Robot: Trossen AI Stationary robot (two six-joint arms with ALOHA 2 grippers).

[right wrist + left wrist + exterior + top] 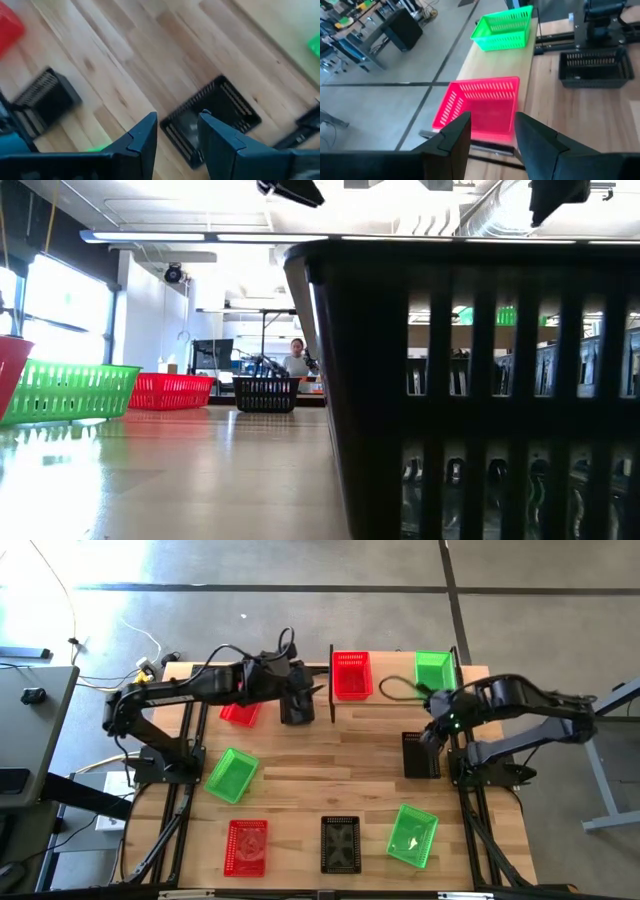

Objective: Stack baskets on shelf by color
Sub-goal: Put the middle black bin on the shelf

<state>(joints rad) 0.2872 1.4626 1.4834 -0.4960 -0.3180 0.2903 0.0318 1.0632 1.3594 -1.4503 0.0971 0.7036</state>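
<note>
On the shelf (393, 690) at the table's far edge, a red basket (352, 675) and a green basket (433, 670) rest on their bottoms. My left gripper (492, 130) stands open just short of the red basket (480, 105), raised, with nothing between its fingers. At the right side, my right gripper (177, 135) hangs open above a black basket (210, 120), pointing steeply down and clear of it. That black basket (420, 753) sits on the tabletop near the right arm's base.
Loose on the tabletop are a red basket (240, 712) under the left arm, a green one (232, 775), and a near row of red (247, 845), black (340, 843) and green (412, 835). Another black basket (265, 393) stands far back. A person shows beyond the table.
</note>
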